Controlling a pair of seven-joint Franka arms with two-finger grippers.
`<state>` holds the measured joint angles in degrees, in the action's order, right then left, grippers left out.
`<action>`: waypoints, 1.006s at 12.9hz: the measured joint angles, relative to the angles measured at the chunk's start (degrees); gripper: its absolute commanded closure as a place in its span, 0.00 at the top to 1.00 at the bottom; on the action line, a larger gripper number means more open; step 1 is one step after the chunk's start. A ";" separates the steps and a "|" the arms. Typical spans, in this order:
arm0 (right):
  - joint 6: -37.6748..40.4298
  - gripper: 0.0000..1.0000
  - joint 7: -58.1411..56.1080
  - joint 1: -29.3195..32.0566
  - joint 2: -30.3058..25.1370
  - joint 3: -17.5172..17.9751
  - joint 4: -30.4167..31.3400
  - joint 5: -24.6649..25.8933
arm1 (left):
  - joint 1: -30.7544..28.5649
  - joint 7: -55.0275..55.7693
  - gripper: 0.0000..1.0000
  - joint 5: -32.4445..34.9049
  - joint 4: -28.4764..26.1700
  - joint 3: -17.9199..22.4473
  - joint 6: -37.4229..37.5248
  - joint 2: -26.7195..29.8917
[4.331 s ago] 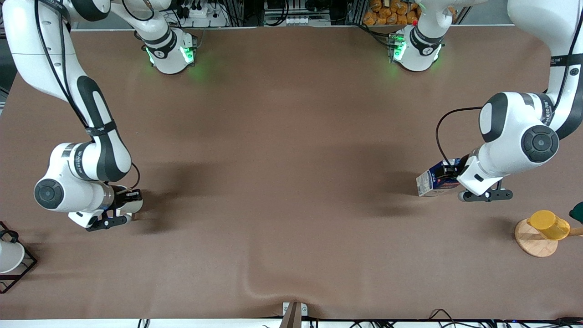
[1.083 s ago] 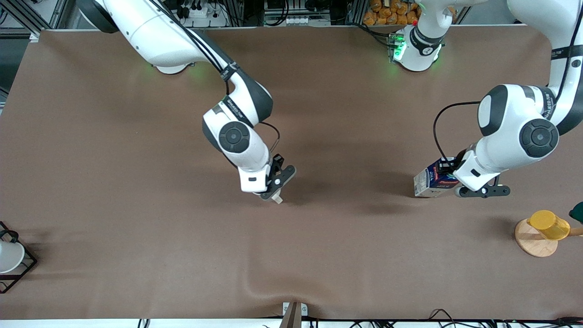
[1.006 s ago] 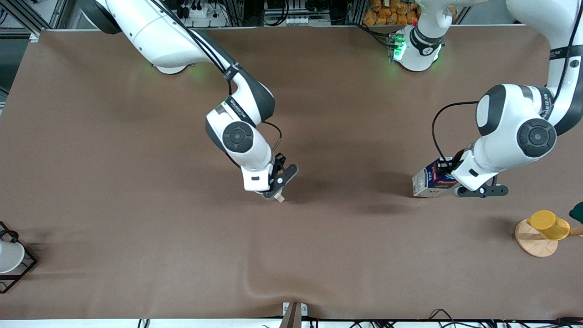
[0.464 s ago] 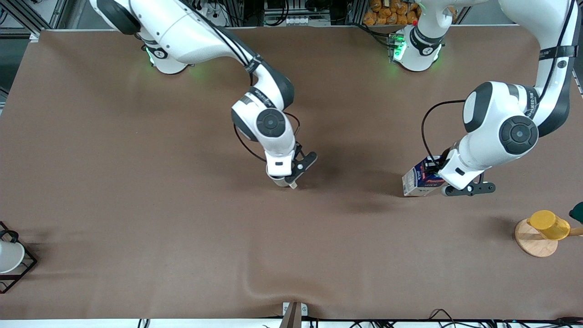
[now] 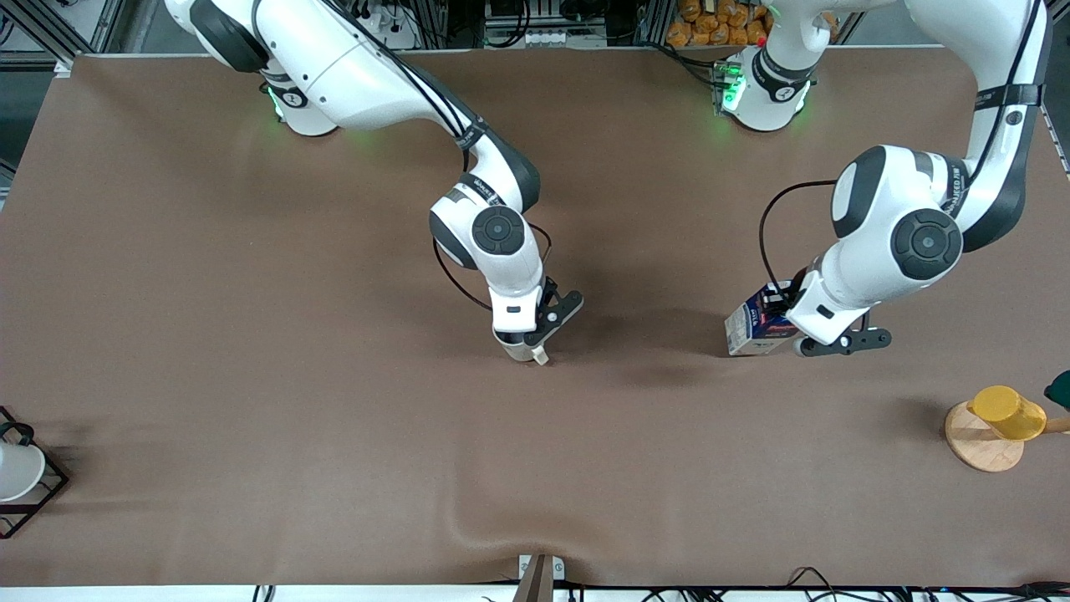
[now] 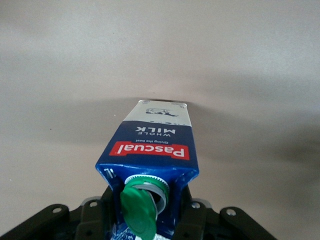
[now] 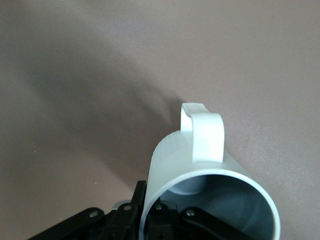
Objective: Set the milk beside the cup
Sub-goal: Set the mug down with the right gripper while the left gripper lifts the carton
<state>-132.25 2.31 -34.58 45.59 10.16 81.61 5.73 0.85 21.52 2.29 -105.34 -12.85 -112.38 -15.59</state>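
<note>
The milk (image 5: 750, 322), a dark blue carton with a green cap and red label, hangs tilted in my left gripper (image 5: 790, 322) over the table toward the left arm's end. In the left wrist view my left gripper (image 6: 147, 216) is shut on the milk (image 6: 152, 150) just below its cap. The cup (image 5: 530, 352), a pale mug, is mostly hidden under my right gripper (image 5: 527, 341) over the table's middle. In the right wrist view my right gripper (image 7: 155, 215) is shut on the rim of the cup (image 7: 200, 165), one finger inside, its handle pointing away. A wide gap separates milk and cup.
A yellow cup (image 5: 1007, 411) hangs on a wooden stand (image 5: 978, 447) near the left arm's end, with a dark green thing (image 5: 1060, 389) at that edge. A white cup (image 5: 17, 470) sits in a black wire rack (image 5: 46, 493) at the right arm's end. The cloth has a wrinkle (image 5: 468, 527).
My right arm carried the cup from the right arm's end of the table to the middle. My left arm moved the milk toward the middle.
</note>
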 measured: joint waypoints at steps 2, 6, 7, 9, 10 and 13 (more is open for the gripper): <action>-2.52 1.00 1.09 -0.15 0.13 0.01 0.00 0.00 | 0.01 0.82 0.48 0.00 0.03 -0.39 0.01 0.00; -3.36 1.00 4.28 -0.07 -0.29 -0.24 -1.12 0.00 | 0.05 1.19 0.46 0.00 0.54 -0.74 0.53 0.01; -1.91 1.00 5.34 0.16 -1.00 -0.37 -1.66 0.00 | 0.13 1.74 0.47 0.00 0.89 -1.22 1.56 0.02; 4.11 1.00 6.43 1.22 -4.16 -0.98 -2.65 0.01 | 0.55 3.53 0.47 0.00 2.67 -2.24 3.91 0.08; 6.85 1.00 6.47 2.68 -6.31 -1.30 -2.88 0.00 | 0.69 4.88 0.47 0.00 3.57 -3.01 4.82 0.11; 14.68 1.00 6.35 9.80 -12.30 -1.59 -2.62 0.02 | 0.90 9.63 0.47 -0.06 4.75 -6.04 5.87 0.13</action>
<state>-117.57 8.66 -24.78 33.29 8.58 78.99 5.74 1.75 31.15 2.23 -100.59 -18.89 -106.51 -15.46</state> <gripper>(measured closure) 0.000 0.529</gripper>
